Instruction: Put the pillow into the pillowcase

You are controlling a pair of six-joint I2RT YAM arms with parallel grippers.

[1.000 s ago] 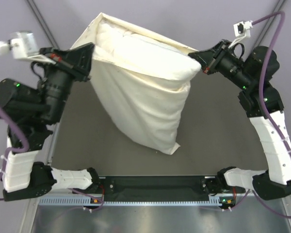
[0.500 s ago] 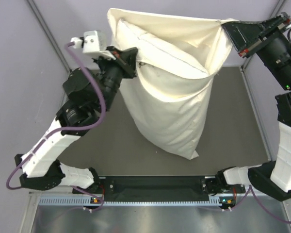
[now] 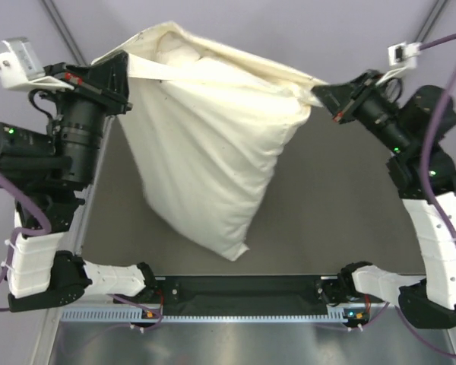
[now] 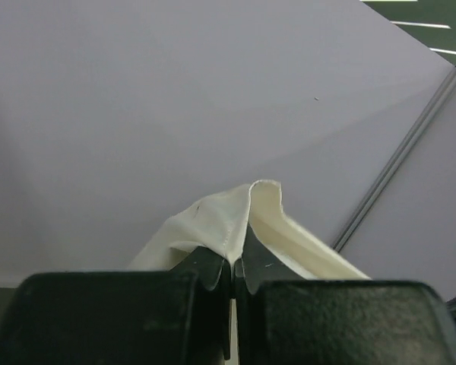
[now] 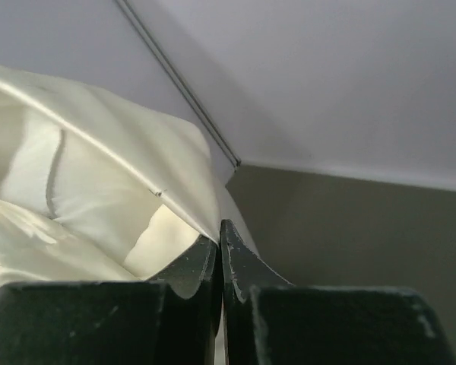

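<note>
Cream cloth hangs in the air between the two arms. The pillowcase (image 3: 205, 152) is stretched by its open top edge and sags to a low corner over the dark table (image 3: 342, 205); I cannot tell whether that corner touches it. The pillow (image 3: 175, 49) is inside the pillowcase and fills it out, with a strip of brighter white showing in the mouth at the top.

The left gripper (image 3: 124, 72) is held high on the left. Its arm folds steeply up from the base, and the wrist is turned inward towards the cloth. Its fingers are pinched together on the left corner of the rim. The left wrist view shows the hem clamped between the two black tips, with a fold standing up above them.

The right gripper (image 3: 321, 93) reaches up and inward from the right, the lower link rising almost upright and the upper links angled leftwards. Its jaws are closed on the opposite corner of the rim, and the edge between the two grippers is pulled taut.
</note>
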